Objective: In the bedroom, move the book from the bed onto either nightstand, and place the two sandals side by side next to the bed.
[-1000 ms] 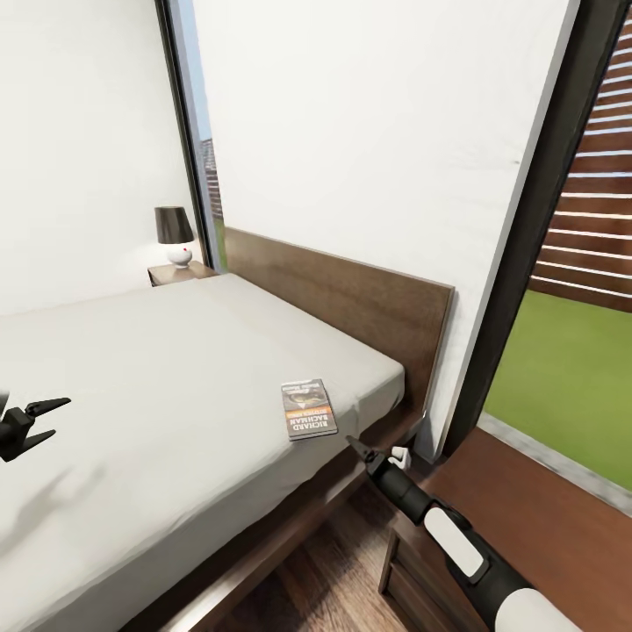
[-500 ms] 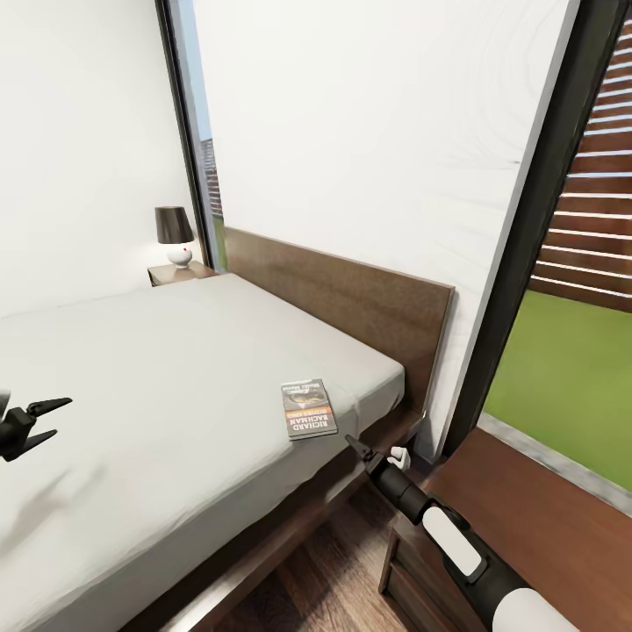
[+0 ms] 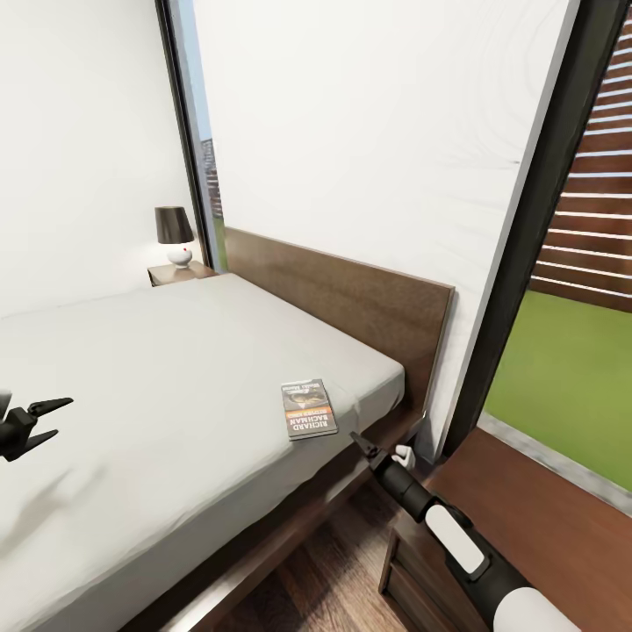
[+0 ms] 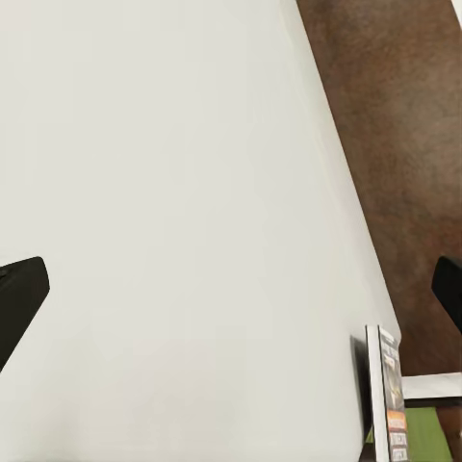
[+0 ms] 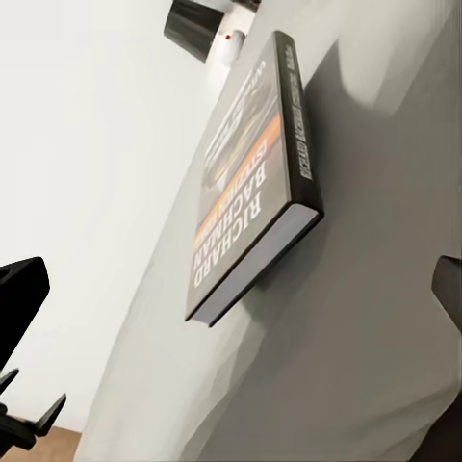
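Note:
The book [image 3: 308, 408], dark grey with an orange band, lies flat on the bed's light-grey mattress [image 3: 158, 386] near the headboard corner. My right gripper [image 3: 360, 442] hangs open just off the bed's edge, a short way in front of the book. In the right wrist view the book [image 5: 252, 183] lies close ahead, with the fingertips [image 5: 21, 294] spread wide. My left gripper [image 3: 57, 418] hovers open over the mattress at the far left. In the left wrist view the book [image 4: 388, 397] is partly cut off at the lower right. The two sandals are out of view.
A nightstand [image 3: 180, 273] with a dark-shaded lamp [image 3: 174, 233] stands beyond the bed's far side. A second nightstand [image 3: 535, 518] sits under my right arm at the lower right. The brown headboard [image 3: 351, 303] backs the bed, and a black-framed window [image 3: 570, 351] is on the right.
My right arm has shifted very slightly beside the bed edge. The book and the left gripper have not moved.

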